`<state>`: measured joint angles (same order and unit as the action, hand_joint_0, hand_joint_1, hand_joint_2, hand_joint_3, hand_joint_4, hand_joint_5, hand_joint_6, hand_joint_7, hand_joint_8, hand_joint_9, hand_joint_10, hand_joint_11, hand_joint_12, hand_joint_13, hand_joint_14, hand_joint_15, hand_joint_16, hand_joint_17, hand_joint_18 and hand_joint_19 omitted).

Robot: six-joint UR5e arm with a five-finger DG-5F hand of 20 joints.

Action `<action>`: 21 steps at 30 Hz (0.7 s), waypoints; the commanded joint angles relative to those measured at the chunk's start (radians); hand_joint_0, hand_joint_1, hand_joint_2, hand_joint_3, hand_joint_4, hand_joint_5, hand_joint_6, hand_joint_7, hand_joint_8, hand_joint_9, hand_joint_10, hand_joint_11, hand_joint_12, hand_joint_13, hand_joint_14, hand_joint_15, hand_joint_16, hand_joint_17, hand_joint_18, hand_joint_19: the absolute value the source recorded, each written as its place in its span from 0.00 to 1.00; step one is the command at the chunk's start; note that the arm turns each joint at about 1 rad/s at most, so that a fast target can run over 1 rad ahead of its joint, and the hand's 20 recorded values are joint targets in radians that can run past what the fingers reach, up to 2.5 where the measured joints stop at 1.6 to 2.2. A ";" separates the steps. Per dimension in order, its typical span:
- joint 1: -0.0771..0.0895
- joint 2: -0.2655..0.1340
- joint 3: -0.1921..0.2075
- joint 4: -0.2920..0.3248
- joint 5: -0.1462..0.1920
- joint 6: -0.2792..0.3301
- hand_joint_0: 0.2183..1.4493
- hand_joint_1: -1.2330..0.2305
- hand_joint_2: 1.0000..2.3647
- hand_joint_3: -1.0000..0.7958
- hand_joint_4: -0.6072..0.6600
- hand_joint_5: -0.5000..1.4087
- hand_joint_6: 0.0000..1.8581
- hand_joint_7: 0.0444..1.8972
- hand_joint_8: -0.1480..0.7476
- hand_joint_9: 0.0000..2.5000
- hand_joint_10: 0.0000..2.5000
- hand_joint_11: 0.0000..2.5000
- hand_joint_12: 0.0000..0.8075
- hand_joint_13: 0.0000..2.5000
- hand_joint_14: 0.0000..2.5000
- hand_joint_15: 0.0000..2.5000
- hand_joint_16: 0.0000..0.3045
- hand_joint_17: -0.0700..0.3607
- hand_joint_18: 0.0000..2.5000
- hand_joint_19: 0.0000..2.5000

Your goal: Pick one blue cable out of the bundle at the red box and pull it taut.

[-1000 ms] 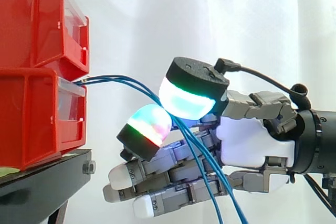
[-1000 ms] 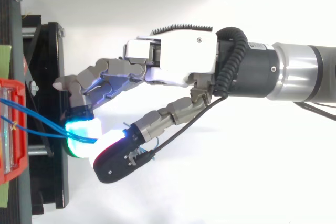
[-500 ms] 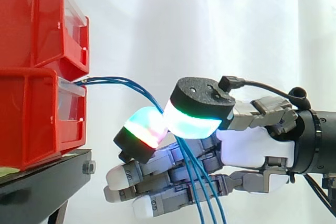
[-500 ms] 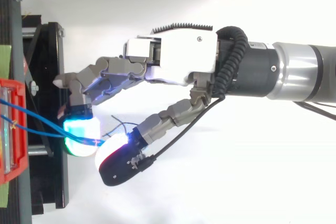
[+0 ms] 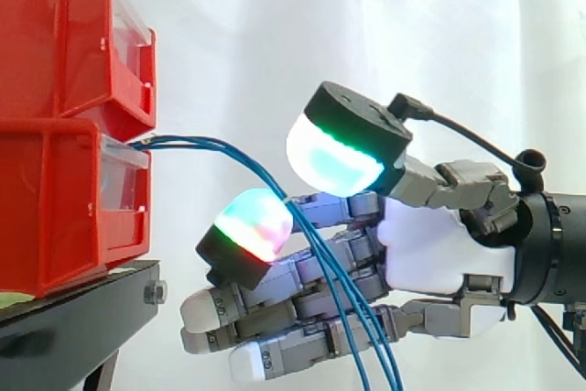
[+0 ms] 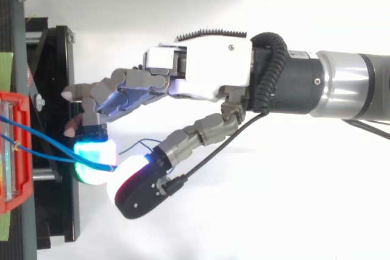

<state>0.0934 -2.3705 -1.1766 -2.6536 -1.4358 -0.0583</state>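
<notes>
Side view: blue cables (image 5: 197, 142) rightward-downward, seemingly slack

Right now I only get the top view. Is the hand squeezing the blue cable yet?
Observer: Not by the side view: the thumb pad sits above the finger pad with a gap between them.
Operator: Are the cables tight?
Observer: No, the blue cables droop down past the hand.
Operator: Where do they start?
Observer: At the lower red bin, under a second red bin.
</notes>
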 commanded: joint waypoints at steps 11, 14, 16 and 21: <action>0.000 -0.001 0.000 0.000 0.000 0.000 0.34 0.29 0.01 0.45 0.60 0.18 0.47 0.52 0.53 0.25 0.00 0.08 0.47 0.12 0.00 0.00 0.19 0.46 0.16 0.05; 0.000 -0.001 0.000 0.001 0.000 0.000 0.36 0.25 0.01 0.43 0.59 0.18 0.47 0.51 0.52 0.25 0.00 0.08 0.47 0.13 0.00 0.00 0.19 0.46 0.16 0.05; 0.000 0.000 0.000 0.000 -0.002 0.000 0.37 0.23 0.01 0.41 0.57 0.18 0.47 0.51 0.51 0.25 0.00 0.08 0.47 0.12 0.00 0.00 0.19 0.46 0.16 0.04; 0.000 0.000 0.000 0.000 -0.002 0.000 0.41 0.19 0.01 0.37 0.53 0.18 0.47 0.52 0.51 0.25 0.00 0.08 0.46 0.12 0.00 0.00 0.19 0.46 0.16 0.03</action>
<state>0.0936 -2.3704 -1.1766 -2.6536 -1.4368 -0.0583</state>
